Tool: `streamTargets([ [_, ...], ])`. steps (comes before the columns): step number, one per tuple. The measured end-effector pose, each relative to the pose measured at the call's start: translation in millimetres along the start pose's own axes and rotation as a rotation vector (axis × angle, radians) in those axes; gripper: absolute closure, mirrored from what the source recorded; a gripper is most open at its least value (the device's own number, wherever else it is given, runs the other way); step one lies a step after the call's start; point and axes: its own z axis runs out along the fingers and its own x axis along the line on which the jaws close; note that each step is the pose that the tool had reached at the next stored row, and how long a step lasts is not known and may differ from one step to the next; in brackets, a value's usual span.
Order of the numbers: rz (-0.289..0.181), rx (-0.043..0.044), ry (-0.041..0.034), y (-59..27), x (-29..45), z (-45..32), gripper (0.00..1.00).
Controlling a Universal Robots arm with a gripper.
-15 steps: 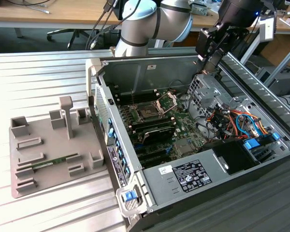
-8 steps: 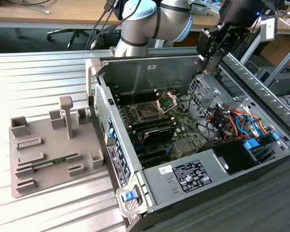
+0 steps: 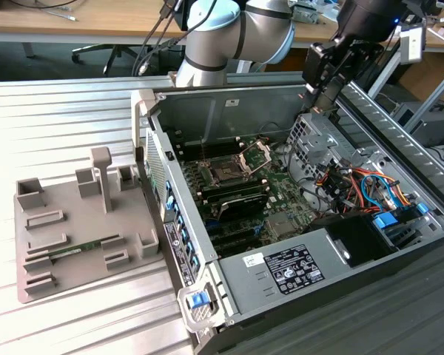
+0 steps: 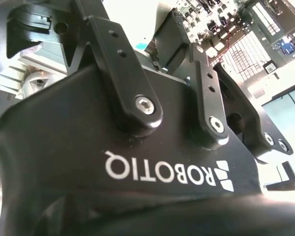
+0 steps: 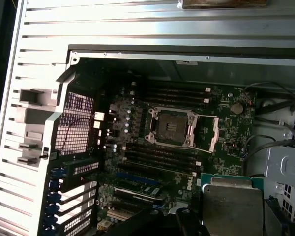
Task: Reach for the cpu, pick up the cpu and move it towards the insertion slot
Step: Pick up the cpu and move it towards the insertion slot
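The arm (image 3: 237,33) has rounded silver-grey joints with pale blue caps and black cables alongside, ending in a black gripper (image 3: 322,70) whose matte body (image 4: 113,162) carries white lettering below two angular black finger links (image 4: 123,83) pinned with silver hex screws (image 4: 144,104).

Even daylight is seen in the exterior view, with the ribbed counter (image 3: 74,118) washed pale. In the first wrist view, glare bleaches the case's metal wall (image 5: 39,98) while the motherboard (image 5: 152,147) lies dim. The second wrist view's background is overexposed.
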Motion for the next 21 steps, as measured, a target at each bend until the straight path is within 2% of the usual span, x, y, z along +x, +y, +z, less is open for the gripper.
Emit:
streamTargets([
  [21, 0.0, 0.0, 0.0, 0.1, 1.4, 3.5, 0.45],
])
